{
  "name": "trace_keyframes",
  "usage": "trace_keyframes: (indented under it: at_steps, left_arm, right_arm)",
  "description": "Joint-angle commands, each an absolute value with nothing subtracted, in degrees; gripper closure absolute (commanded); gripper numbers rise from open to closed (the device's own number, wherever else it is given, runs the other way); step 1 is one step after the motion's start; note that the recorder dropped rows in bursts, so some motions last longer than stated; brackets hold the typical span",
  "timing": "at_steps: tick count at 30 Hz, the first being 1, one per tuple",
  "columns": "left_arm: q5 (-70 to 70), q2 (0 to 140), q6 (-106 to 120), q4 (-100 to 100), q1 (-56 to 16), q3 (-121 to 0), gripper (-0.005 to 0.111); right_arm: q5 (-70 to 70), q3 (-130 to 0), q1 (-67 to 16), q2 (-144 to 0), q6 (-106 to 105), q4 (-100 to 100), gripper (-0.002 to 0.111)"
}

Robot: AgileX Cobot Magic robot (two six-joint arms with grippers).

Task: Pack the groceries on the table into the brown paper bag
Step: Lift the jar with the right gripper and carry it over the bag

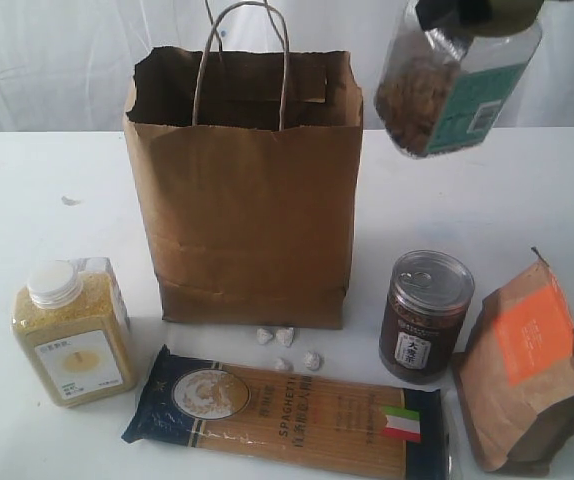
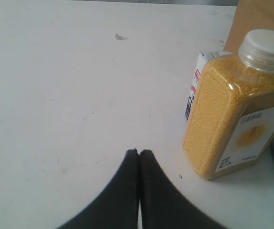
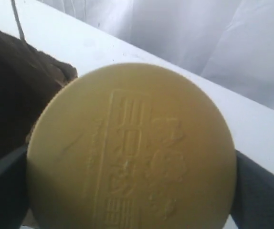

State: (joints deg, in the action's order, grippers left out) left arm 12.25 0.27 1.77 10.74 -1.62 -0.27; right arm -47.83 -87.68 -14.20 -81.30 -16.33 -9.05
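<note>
Holding the yellow-lidded clear jar (image 1: pixel 457 85) by its lid in the right tool (image 1: pixel 479 12) (opened wide round that lid), tilted and hanging well off the counter (image 1: pixel 47 190), on the right-edge side of the open mouth of the brown paper bag (image 1: pixel 247 200) and seemingly high enough to clear the rim. Showing the left tool (image 2: pixel 139 157) pinched shut on nothing, low over the counter's left side near the yellow-grain bottle (image 1: pixel 72 330) — probably parked clear of the bag.
</note>
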Motion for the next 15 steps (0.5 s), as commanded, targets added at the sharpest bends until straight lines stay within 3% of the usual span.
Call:
trace_keyframes:
  at_steps: [1,15]
  left_arm:
    - [11.9,0.0,1.4,10.8,-2.1,0.0,0.107]
    - [11.9,0.0,1.4,10.8,-2.1,0.0,0.107]
  right_arm:
    - [-51.3,-92.7,-14.8,-77.8,-14.8,-9.1,0.108]
    - [-51.1,-106.6,-25.2,-80.2,-13.8,-8.9,0.108]
